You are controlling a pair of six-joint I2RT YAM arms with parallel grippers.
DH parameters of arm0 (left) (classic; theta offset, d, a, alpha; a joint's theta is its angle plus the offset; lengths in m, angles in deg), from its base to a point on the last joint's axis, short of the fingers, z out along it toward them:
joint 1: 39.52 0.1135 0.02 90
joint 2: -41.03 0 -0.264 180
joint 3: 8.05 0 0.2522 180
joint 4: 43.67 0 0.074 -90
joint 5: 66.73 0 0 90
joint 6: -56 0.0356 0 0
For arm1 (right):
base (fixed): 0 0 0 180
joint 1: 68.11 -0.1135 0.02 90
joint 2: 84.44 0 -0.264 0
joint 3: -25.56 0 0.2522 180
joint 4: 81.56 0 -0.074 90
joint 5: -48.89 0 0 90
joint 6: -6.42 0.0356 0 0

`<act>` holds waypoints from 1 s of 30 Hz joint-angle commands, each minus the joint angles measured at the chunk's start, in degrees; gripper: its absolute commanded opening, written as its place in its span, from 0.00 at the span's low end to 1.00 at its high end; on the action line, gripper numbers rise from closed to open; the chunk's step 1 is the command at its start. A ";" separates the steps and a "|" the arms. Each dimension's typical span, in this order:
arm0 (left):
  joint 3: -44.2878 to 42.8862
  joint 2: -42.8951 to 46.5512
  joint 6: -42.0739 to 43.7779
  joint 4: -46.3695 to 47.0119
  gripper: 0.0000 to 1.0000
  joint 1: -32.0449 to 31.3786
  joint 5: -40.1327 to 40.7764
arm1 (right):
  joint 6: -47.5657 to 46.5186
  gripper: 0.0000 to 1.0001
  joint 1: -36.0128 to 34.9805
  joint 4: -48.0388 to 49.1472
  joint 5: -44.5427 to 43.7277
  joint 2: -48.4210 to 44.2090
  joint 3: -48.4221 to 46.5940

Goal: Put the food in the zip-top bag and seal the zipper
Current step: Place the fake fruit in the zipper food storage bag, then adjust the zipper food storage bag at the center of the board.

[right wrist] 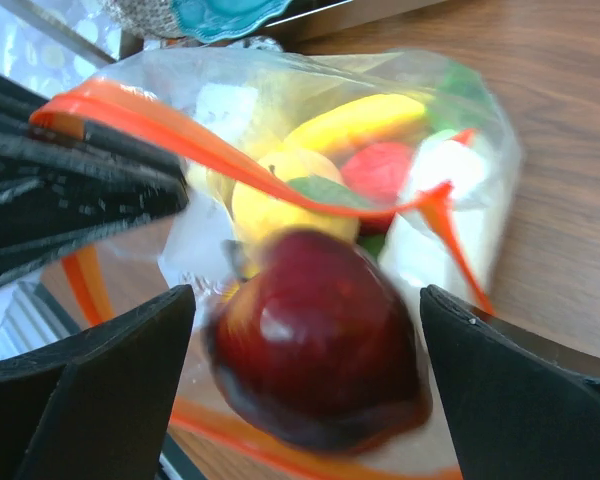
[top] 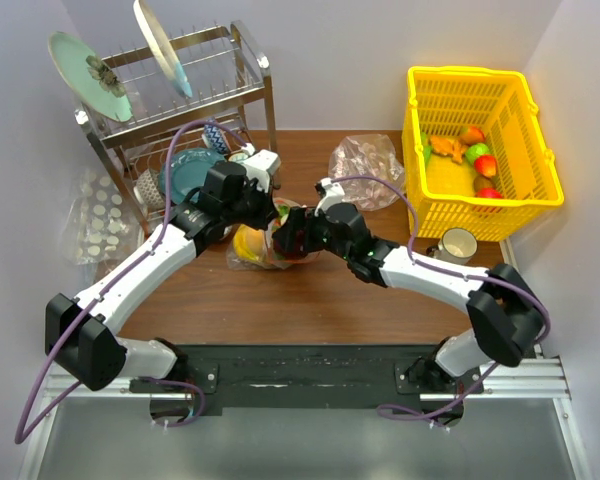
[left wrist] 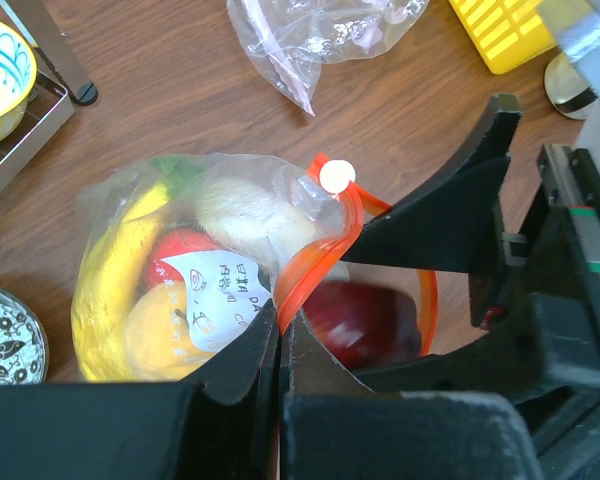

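Note:
The zip-top bag [left wrist: 130, 270] lies mid-table [top: 260, 248], holding a yellow banana [right wrist: 355, 120], an orange [right wrist: 280, 195] and a red apple [right wrist: 380, 170]. My left gripper [left wrist: 278, 320] is shut on the red-orange zipper [left wrist: 325, 240] near its white end piece [left wrist: 336, 176], holding the mouth up. A dark-red piece [right wrist: 315, 345] sits blurred in the bag's mouth, between the wide-apart fingers of my right gripper [right wrist: 310, 360]; a gap shows on each side of it. In the top view the left gripper [top: 265, 215] and the right gripper [top: 285, 238] meet at the bag.
A yellow basket [top: 480, 150] with more toy food stands at the back right, a white mug [top: 458, 243] in front of it. A pinkish clear bag [top: 368, 165] lies behind the arms. The dish rack [top: 180, 110] and a dotted bag [top: 100, 220] fill the left.

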 commanded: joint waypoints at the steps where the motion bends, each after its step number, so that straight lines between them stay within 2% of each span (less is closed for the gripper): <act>1: 0.27 1.54 -0.98 2.81 0.00 0.66 -1.11 | -1.93 0.99 -1.15 3.43 2.09 0.53 -4.59; 4: 0.27 1.72 -0.98 2.81 0.00 0.66 -1.20 | -3.16 0.99 -1.33 2.12 1.74 -1.66 -4.06; 13: 0.27 2.07 -0.98 2.81 0.00 0.66 -1.28 | -2.99 0.97 -1.42 -14.32 -8.19 -11.77 -3.72; 16: 0.27 2.07 -0.89 2.81 0.00 0.75 -1.29 | -1.41 0.88 -1.33 -20.55 -11.78 -14.85 -2.22; 17: 0.27 1.98 -0.89 2.81 0.00 0.75 -1.29 | 0.25 0.79 -1.33 -23.00 -12.84 -15.55 -1.78; 19: 0.27 2.07 -0.89 2.81 0.00 0.75 -1.29 | 1.40 0.72 -1.33 -24.08 -13.99 -17.13 0.59; 24: 0.36 2.07 -0.89 2.90 0.00 0.75 -1.11 | 4.74 0.61 -1.33 -23.20 -13.47 -17.58 5.51; 30: 0.45 1.89 -0.89 2.90 0.00 0.75 -0.76 | 5.80 0.57 -1.33 -21.88 -12.15 -12.40 4.47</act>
